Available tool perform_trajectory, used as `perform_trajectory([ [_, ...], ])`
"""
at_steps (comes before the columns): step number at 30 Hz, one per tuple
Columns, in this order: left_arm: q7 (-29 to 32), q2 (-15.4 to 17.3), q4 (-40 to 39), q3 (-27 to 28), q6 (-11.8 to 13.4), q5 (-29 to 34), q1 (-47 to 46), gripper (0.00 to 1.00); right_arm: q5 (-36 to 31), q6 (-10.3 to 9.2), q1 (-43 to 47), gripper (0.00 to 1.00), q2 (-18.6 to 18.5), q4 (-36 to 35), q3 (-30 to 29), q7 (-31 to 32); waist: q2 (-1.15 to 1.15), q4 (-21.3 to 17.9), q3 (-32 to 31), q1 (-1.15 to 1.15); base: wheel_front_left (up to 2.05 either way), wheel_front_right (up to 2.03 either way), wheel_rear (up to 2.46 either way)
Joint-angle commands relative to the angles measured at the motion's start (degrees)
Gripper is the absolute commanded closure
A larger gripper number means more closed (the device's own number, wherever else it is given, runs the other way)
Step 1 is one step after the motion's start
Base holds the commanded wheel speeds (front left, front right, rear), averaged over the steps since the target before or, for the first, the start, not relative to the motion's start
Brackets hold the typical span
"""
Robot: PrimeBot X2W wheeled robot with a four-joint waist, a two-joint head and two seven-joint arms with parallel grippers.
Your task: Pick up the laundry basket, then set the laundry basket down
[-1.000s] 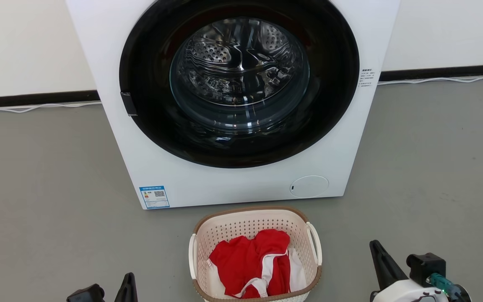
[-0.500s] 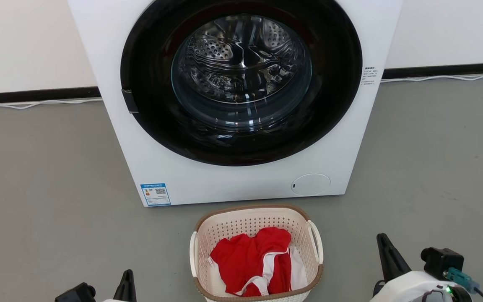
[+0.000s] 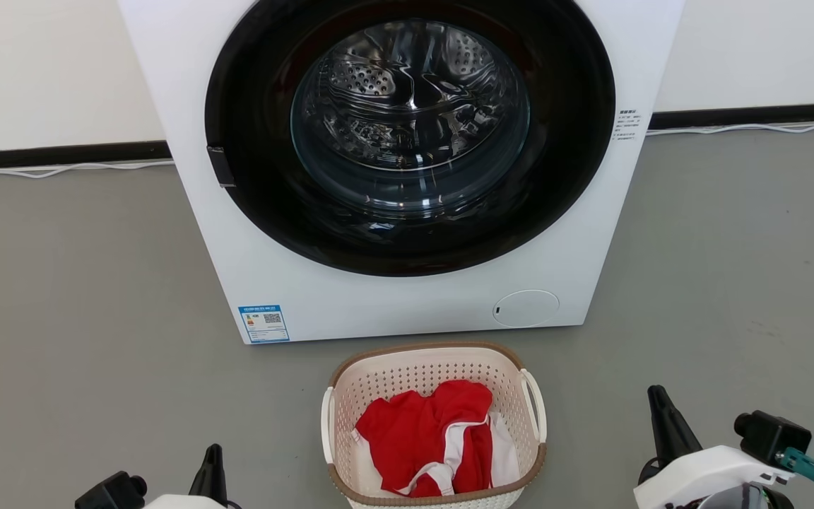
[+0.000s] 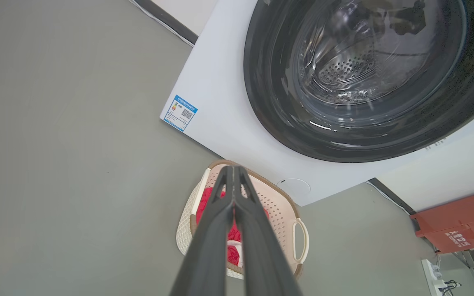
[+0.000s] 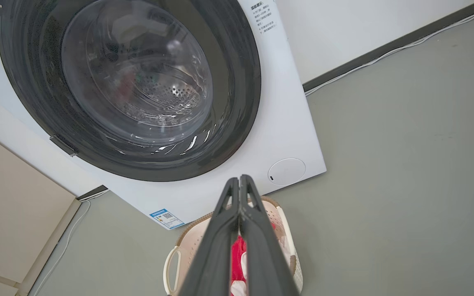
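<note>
The laundry basket [image 3: 421, 371] stands on the floor [image 3: 96, 318] just before the washer [image 3: 407, 311], between the two sets of fingers. The left gripper [image 4: 233, 170], tips pressed together on nothing, has it to its right and slightly ahead. The right gripper [image 5: 240, 179], likewise closed and empty, has it to its left. Neither looks clearly nearer. The head view shows its near rim, and its long axis runs left to right. Red clothing [image 3: 421, 431] hides its bottom.
</note>
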Motion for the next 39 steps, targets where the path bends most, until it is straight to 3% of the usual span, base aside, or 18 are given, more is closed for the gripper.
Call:
perform_trajectory([
  [1, 0.22, 0.5, -1.87, 0.94, -0.63, -1.38, -2.82, 1.0, 1.57, 0.13, -1.36, 1.0, -0.27, -1.9, 0.17, 0.21, 0.0, 0.02, 0.02, -0.01, 0.0, 0.0, 0.0],
  [39, 6.81, 0.63, -6.5, 3.97, -4.22, -24.32, -4.31, 1.0, 30.62, 0.26, -1.0, 1.0, 0.0, -7.76, -2.4, 6.63, 0.0, 0.83, 1.27, -0.01, 0.0, 0.0, 0.0],
])
